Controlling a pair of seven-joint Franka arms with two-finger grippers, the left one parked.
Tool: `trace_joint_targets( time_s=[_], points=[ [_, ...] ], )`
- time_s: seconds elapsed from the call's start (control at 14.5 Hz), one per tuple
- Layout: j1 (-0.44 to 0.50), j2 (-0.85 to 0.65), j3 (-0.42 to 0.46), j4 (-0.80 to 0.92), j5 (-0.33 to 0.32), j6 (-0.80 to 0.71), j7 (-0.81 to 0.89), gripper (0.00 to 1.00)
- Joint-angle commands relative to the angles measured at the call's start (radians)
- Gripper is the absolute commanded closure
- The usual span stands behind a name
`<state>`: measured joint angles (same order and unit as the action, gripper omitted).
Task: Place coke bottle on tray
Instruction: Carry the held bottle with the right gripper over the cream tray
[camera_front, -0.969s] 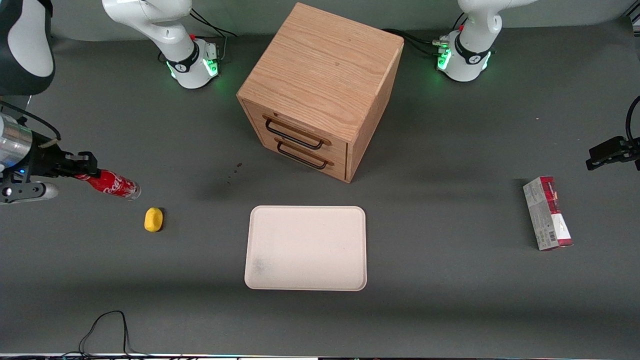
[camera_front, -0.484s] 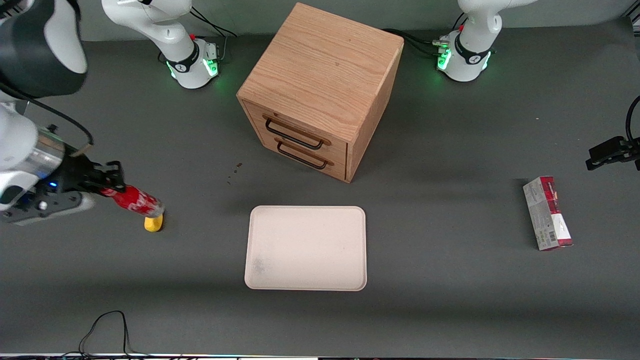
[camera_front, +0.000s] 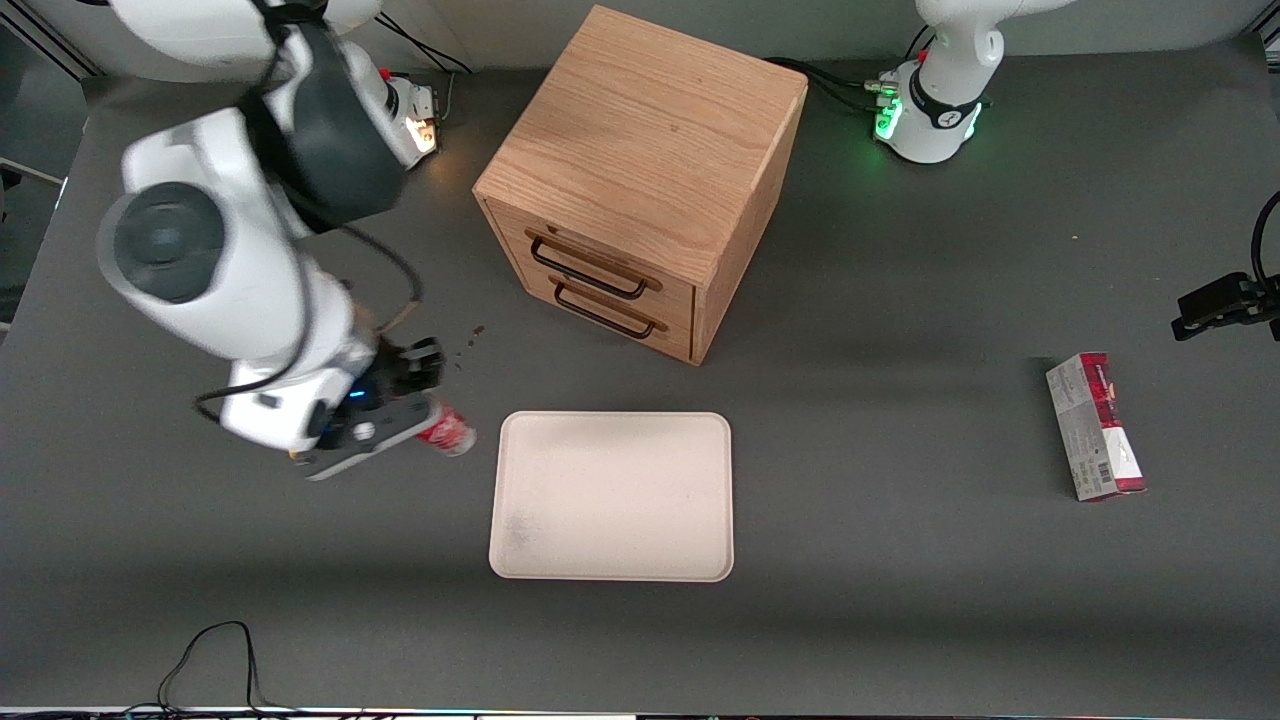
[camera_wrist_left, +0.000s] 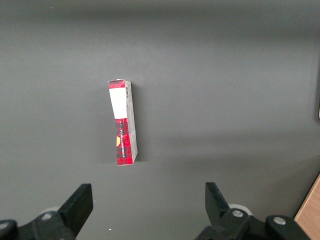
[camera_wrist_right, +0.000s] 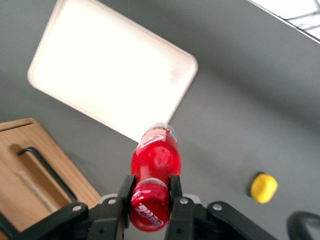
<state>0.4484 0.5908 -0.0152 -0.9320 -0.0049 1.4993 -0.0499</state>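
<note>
Grey table; on it: tray; cabinet; carton; yellow lump

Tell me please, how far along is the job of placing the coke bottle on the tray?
Done: the gripper is shut on the coke bottle near its cap and holds it clear of the table. In hand: the bottle hangs beside the tray, at the edge toward the working arm's end, base pointing at it. Left: carry it over the tray, which is bare, lower it and release.
</note>
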Motion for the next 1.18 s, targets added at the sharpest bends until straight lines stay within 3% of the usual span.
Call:
trace_joint_targets(
  time_s=[0.0, 1.11],
  points=[
    [0.052, 0.032, -0.011, 0.065, -0.009, 0.010, 0.013, 1.00],
    [0.003, 0.340, -0.017, 0.064, -0.010, 0.384, -0.014, 1.00]
  ],
)
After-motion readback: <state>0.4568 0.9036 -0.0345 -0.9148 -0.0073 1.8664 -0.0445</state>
